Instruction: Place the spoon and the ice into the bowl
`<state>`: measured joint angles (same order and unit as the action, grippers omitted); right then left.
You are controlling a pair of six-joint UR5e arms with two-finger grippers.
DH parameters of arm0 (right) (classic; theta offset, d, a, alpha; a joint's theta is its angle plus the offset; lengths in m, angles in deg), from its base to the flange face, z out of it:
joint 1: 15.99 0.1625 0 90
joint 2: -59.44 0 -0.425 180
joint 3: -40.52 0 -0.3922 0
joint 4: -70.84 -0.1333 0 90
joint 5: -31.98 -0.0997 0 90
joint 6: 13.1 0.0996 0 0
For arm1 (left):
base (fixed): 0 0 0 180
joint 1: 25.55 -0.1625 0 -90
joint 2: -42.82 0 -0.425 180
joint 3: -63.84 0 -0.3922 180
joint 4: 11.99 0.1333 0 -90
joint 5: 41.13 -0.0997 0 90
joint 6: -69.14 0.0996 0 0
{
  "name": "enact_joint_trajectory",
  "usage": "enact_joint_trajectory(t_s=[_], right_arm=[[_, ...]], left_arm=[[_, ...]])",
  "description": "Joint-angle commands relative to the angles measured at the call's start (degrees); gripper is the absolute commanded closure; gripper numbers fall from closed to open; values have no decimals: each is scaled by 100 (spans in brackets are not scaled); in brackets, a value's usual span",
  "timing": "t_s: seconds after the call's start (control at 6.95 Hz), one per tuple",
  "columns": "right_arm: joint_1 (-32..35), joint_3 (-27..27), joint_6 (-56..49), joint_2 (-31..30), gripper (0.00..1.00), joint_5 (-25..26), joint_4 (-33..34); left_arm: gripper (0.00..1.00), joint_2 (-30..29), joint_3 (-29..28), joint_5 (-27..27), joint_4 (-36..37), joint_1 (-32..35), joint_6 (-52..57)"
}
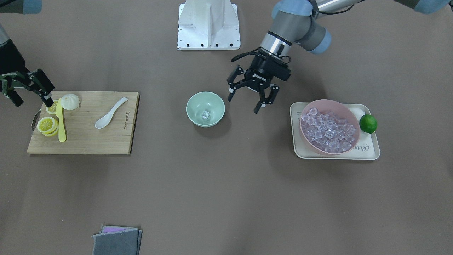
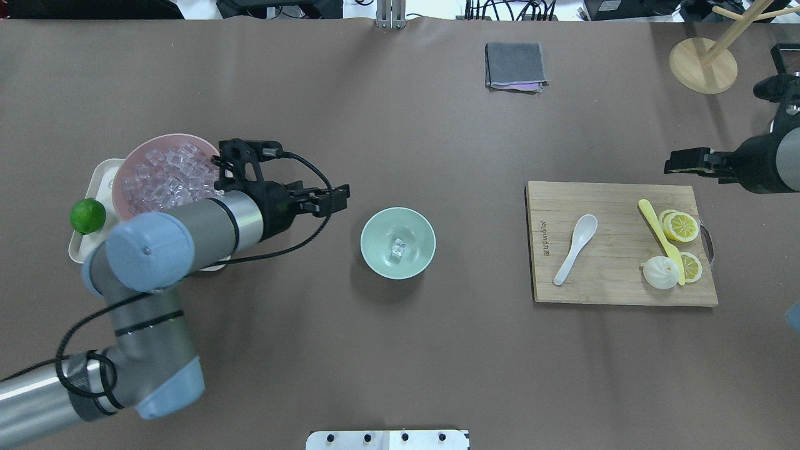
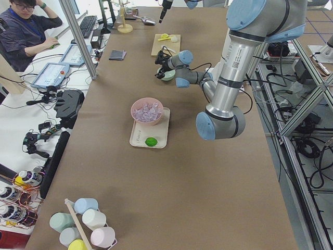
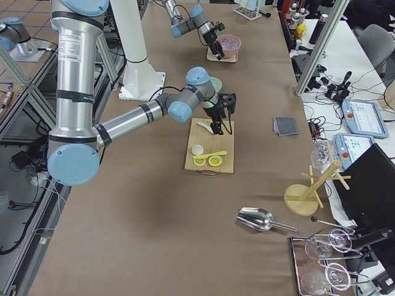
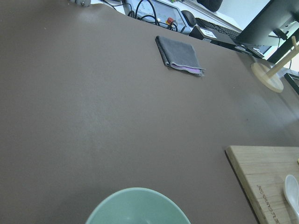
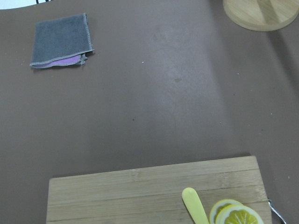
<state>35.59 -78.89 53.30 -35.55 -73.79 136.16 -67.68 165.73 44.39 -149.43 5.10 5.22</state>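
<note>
The mint-green bowl (image 1: pixel 216 105) stands at the table's middle with one clear ice cube (image 1: pixel 206 114) inside; it also shows in the overhead view (image 2: pixel 375 240) with the cube (image 2: pixel 398 248). My left gripper (image 1: pixel 244 103) is open and empty, hovering between this bowl and the pink bowl (image 1: pixel 329 102) heaped with ice cubes (image 1: pixel 327 129). The white spoon (image 1: pixel 109 114) lies on the wooden cutting board (image 1: pixel 88 140). My right gripper (image 1: pixel 32 102) is open and empty above the board's far corner, by the lemon slices (image 1: pixel 47 124).
The pink bowl sits on a cream tray (image 1: pixel 371 152) with a lime (image 1: pixel 368 123). A yellow plastic knife (image 1: pixel 61 120) and a white bun (image 1: pixel 70 101) lie on the board. A folded grey cloth (image 1: pixel 116 240) lies near the operators' edge.
</note>
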Motion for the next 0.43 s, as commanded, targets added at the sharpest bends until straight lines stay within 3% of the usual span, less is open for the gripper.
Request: enact_joint_trajectory(t_s=[0.0,0.29], right_arm=[[-1153,-47,1229,-3,2,1350,42],[-2165,-64,1961,6,2,2337,286]], left_arm=[[1,965,86,1917,32,1637,1277],[1,1573,-307,3265,76,3133,3138]])
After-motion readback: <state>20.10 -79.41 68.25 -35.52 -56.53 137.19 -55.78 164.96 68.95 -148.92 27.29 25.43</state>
